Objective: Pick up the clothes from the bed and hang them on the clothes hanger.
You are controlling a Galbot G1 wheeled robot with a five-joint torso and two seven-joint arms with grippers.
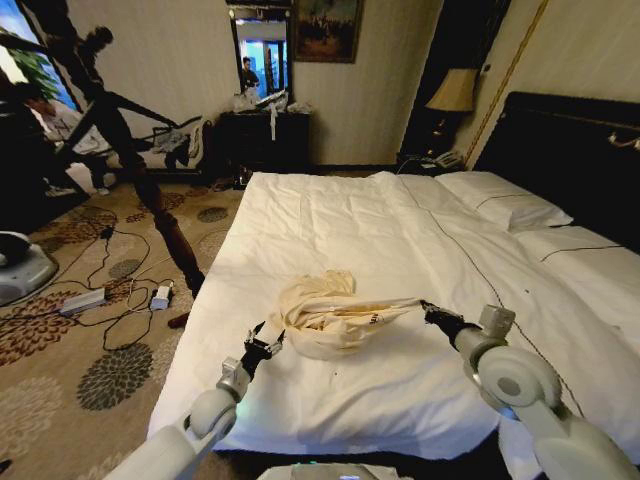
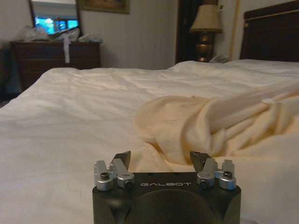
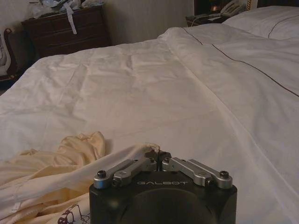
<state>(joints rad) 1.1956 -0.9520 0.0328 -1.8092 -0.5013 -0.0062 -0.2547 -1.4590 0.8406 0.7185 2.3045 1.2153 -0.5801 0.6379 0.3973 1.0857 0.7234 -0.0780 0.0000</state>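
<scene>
Bed (image 1: 420,230): right gripper (image 3: 159,155) pinching clothes (image 1: 325,315).

Crumpled cream clothes (image 1: 325,312) on bed (image 1: 400,230)

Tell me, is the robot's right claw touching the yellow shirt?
Touching. In the right wrist view the right gripper has its jaws shut on a pinch of the clothes, and the head view shows the fabric pulled taut from it.
</scene>
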